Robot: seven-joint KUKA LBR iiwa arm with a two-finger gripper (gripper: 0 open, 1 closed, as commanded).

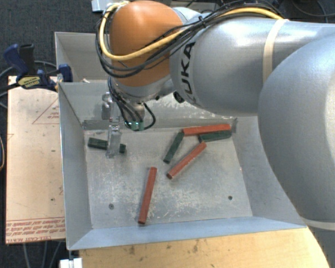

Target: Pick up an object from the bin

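We see the grey metal bin [173,229] with a handful of sticks lying loose on its scuffed floor, none of them heaped. The silver arm [251,66] comes in over the bin's right edge, its orange wrist cover [139,38] looped with yellow and black cables. It hangs above the back left part of the bin.

Below the cover, the gripper [114,148] is down at the floor, close to the bin's left wall. It sits right across a short dark green block [96,144], which lies flat and pokes out to either side of it. We cannot tell how far the gripper is parted, nor whether it has hold of the block.

Towards the back right corner we find a red stick [206,130] with a dark green stick [216,137] touching its near side. Just left of these, a second dark green stick [173,147] lies slanted. Beside it a reddish-brown stick [186,160] slants the same way, near the middle of the floor. A longer red stick [147,195] lies apart from the others, running towards the bin's front edge.
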